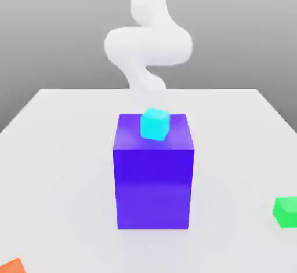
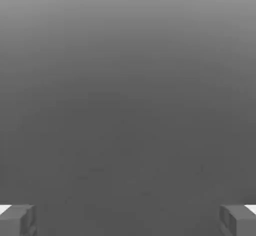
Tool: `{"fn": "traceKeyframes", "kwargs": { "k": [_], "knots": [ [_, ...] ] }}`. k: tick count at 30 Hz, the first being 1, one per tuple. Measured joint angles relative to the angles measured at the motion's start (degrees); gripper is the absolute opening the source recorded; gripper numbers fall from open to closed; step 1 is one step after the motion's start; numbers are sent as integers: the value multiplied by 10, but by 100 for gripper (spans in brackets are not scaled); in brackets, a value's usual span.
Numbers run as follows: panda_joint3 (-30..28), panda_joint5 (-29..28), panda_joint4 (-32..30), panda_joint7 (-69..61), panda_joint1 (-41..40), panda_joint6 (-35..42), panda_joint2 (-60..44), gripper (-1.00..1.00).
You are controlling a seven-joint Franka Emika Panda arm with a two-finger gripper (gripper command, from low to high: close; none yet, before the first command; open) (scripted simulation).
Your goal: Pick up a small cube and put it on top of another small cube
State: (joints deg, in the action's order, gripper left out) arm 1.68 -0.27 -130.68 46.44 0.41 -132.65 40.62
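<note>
The small bright green cube (image 1: 285,211) lies on the white table at the exterior view's right edge, near the front. A cyan small cube (image 1: 155,123) sits on top of the big blue-purple block (image 1: 153,173) in the middle of the table. An orange small cube (image 1: 13,266) pokes in at the front corner on the exterior view's left. My white arm (image 1: 148,46) rises behind the block, far from the green cube. In the hand view my gripper (image 2: 128,221) is open, its grey fingertips (image 2: 17,220) wide apart with nothing between them, facing plain grey background.
The white table (image 1: 58,167) stretches wide on both sides of the tall block, which stands between my arm and the table's front edge.
</note>
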Motion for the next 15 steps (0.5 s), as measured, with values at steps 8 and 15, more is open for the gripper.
{"fn": "traceKeyframes", "kwargs": {
  "k": [8, 15],
  "knots": [
    [58, -19, 36, 27, 15, -29, -168, 0],
    [105, -53, 66, 63, 35, -53, -314, 0]
  ]
}}
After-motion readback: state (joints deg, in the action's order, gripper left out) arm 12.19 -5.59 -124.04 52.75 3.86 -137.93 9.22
